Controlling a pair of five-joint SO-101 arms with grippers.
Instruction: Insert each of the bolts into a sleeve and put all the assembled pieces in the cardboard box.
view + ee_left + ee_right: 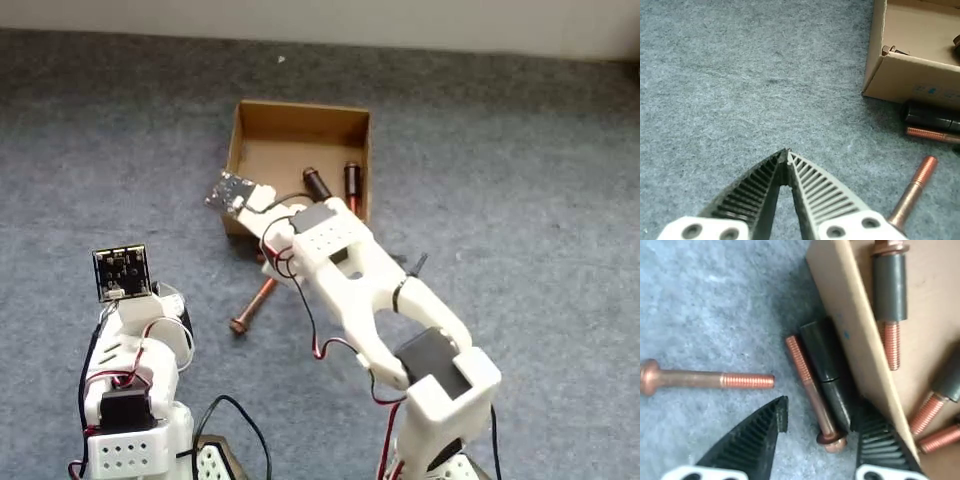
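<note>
Right end effector (822,415), spread, straddles a copper threaded bolt (810,385) beside the brown cardboard box (850,315). Left end effector (787,155): pressed together.

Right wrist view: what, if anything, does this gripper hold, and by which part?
Nothing is held. The right gripper is open, its fingers astride a bolt and a black sleeve lying on the carpet beside the cardboard box.

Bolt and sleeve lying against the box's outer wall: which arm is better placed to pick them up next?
Right, most likely. The right arm's jaws are open, straddling the bolt and black sleeve beside the cardboard box. The left arm's jaws are shut over carpet, farther off.
</note>
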